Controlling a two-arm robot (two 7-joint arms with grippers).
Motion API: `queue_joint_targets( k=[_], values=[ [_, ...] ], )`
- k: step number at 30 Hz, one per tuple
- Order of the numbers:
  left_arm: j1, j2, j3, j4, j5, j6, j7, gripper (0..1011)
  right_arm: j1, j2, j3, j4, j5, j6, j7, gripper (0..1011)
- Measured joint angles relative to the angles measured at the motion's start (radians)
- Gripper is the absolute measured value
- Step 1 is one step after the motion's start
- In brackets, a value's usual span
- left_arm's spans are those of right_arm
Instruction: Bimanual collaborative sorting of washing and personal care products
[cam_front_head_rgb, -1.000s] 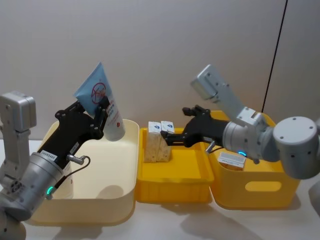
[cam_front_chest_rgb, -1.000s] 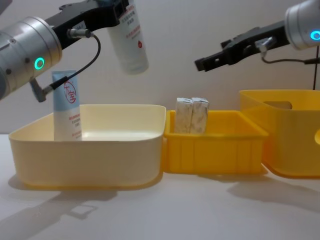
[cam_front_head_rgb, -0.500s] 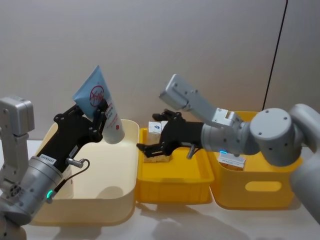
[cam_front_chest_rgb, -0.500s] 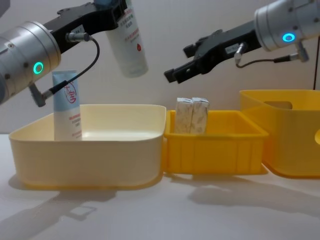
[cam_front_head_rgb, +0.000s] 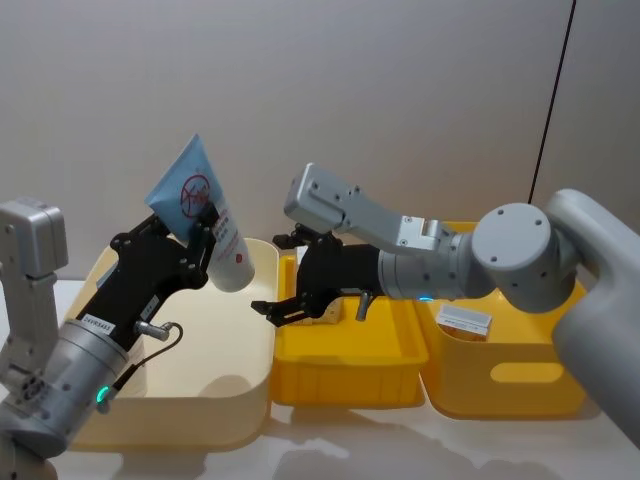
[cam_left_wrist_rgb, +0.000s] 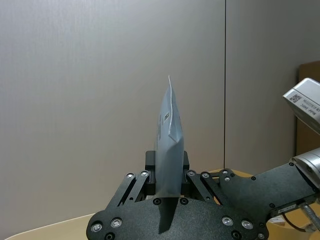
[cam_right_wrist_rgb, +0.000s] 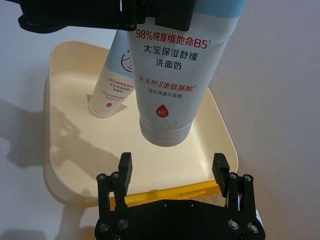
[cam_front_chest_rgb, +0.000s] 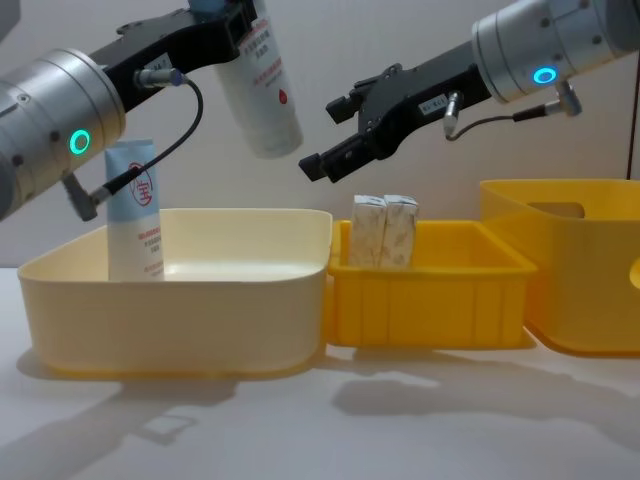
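Handover setup, by the look of it.

Head view: left tool (cam_front_head_rgb: 198, 222) clamped on held tube (cam_front_head_rgb: 215, 235), cap end down, up in the air over the right rim of cream tub (cam_front_head_rgb: 255, 330). Right tool (cam_front_head_rgb: 300, 300) has swung left over the last second, above yellow tray (cam_front_head_rgb: 345, 360), to the tray's left part. It is spread open, near the tube's cap.

Left wrist view: left tool pinches held tube (cam_left_wrist_rgb: 169, 145) mid-body, crimped end up, edge-on. Grip looks square.

Right wrist view: right tool (cam_right_wrist_rgb: 172, 169) jaws wide apart, held tube's cap straight ahead, no contact. Second tube (cam_right_wrist_rgb: 112, 85) stands upright in cream tub behind it.

Chest view: held tube tilted, high over the tub; right tool (cam_front_chest_rgb: 330, 135) just beside it, gap visible. Cartons (cam_front_chest_rgb: 385, 232) upright side by side in yellow tray, untouched. Desk (cam_front_chest_rgb: 320, 420) carries all three containers.

My read: right takes the tube next. It must close on the lower body before left lets go, otherwise the tube drops into the tub.
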Motion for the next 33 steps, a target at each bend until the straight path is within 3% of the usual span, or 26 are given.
queue_joint_targets(
  k=[10, 21, 33],
  values=[
    [0.004, -0.01, 0.003, 0.0, -0.006, -0.002, 0.001, 250, 0.021, -0.014, -0.018, 0.028, -0.002, -0.02, 0.004, 1001],
    [-0.009, -0.014, 0.013, 0.007, -0.006, 0.003, 0.001, 250, 0.044, -0.032, -0.047, 0.056, 0.004, -0.014, 0.034, 1001],
    [-0.03, -0.016, 0.026, 0.019, -0.006, 0.013, -0.004, 250, 0.052, -0.047, -0.062, 0.07, 0.008, -0.008, 0.025, 1001]
  ],
)
